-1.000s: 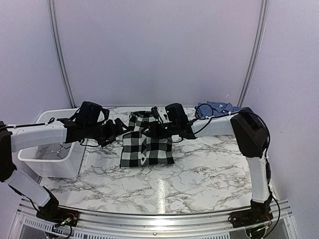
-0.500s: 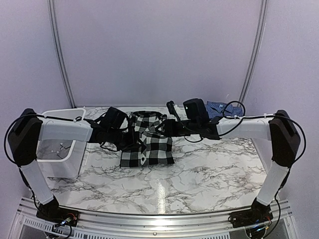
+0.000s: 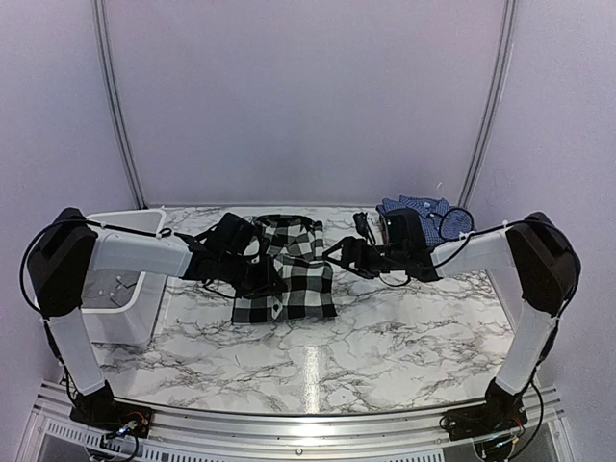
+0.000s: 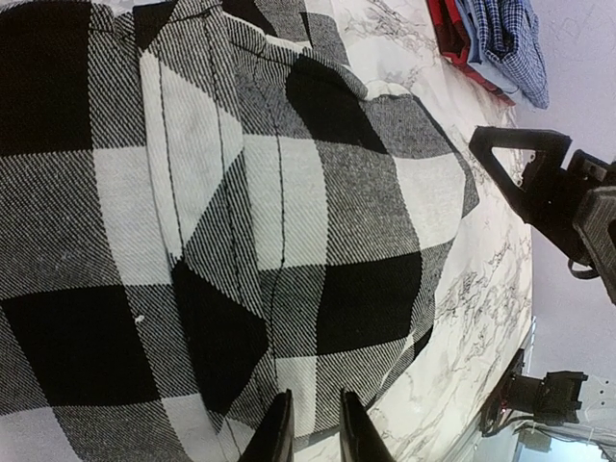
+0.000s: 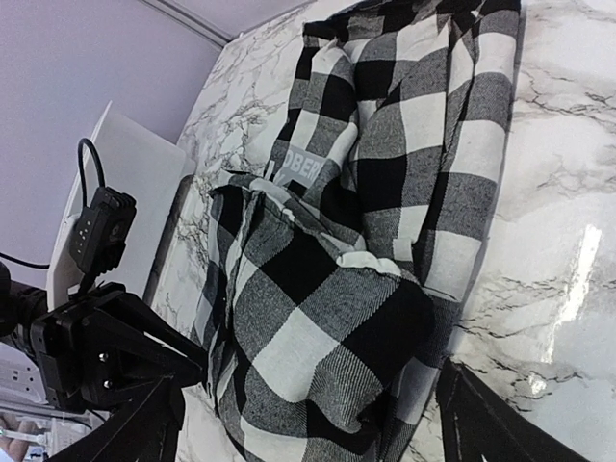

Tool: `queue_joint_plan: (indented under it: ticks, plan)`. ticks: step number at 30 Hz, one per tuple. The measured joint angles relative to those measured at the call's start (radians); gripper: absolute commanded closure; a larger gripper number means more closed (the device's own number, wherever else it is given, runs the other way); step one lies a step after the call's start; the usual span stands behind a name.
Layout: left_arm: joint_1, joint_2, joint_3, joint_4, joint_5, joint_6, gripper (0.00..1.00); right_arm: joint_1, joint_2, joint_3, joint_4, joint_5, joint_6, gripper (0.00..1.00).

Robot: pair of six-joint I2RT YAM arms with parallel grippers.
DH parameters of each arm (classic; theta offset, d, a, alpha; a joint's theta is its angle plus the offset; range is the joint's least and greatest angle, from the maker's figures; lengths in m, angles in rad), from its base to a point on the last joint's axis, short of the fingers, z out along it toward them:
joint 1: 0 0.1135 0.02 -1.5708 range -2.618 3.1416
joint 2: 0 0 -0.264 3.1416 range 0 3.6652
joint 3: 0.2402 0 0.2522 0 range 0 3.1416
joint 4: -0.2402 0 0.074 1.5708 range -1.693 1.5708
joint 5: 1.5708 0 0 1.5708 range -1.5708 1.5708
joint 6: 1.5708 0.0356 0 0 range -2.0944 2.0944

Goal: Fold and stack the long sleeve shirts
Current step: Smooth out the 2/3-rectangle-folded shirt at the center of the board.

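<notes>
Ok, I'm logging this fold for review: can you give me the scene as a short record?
check shirt: partly folded, centre of table
blue shirt: folded, far right corner
left gripper: nearly closed, just above check shirt
right gripper: open, just right of check shirt
white bin: left edge of table

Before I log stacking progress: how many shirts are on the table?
2. The black-and-white check shirt lies partly folded in the middle of the table; the blue checked shirt sits folded at the far right corner. Another could be hidden beneath either one.
</notes>
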Motion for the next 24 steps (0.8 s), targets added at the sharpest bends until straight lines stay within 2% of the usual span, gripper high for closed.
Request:
queue_joint_plan:
  ticks: [5,16,21,24]
  plan:
    - [-0.001,0.008,0.000,0.000,0.001,0.000,0.84,-0.021,0.080,-0.002,0.089,-0.068,0.075,0.15]
    - [-0.006,0.011,0.000,0.000,0.001,-0.001,0.85,-0.021,0.185,0.000,0.200,-0.161,0.192,0.45]
    - [-0.012,0.012,0.000,0.000,0.001,-0.002,0.86,-0.021,0.227,0.036,0.209,-0.182,0.208,0.54]
    - [-0.014,0.013,0.000,0.000,0.001,-0.003,0.86,-0.021,0.254,0.084,0.205,-0.191,0.201,0.57]
